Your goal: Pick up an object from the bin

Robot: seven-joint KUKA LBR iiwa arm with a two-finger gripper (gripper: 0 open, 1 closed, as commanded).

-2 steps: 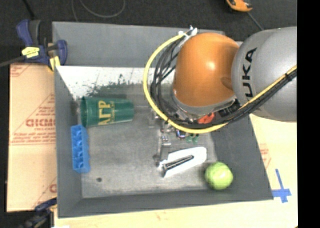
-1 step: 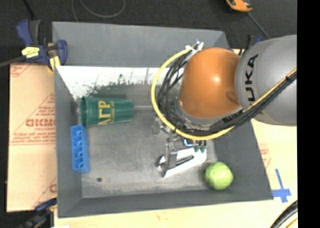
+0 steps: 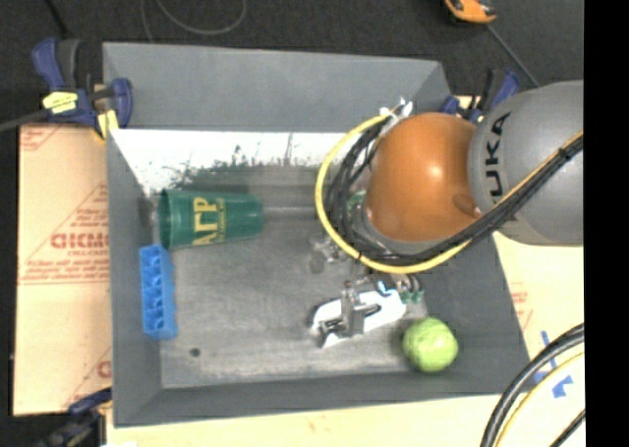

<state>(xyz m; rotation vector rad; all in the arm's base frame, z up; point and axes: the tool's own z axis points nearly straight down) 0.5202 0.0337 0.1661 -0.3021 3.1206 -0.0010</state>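
The grey bin point(image 3: 275, 91) stands on tan cardboard, its floor mostly bare. Nearest, in the front right corner, lies a green ball point(image 3: 429, 346). Just beside it to the left, the claw point(image 3: 356, 317) sits low over the floor under the arm's orange cover point(image 3: 418, 180). Whether the claw is apart or together I cannot tell, and nothing shows as held in it. Along the left wall lies a blue block point(image 3: 156, 291), and behind it a green cup point(image 3: 209, 217) on its side. By my judgement the pick is not yet done: all three things rest on the floor, and grasping and lifting remain.
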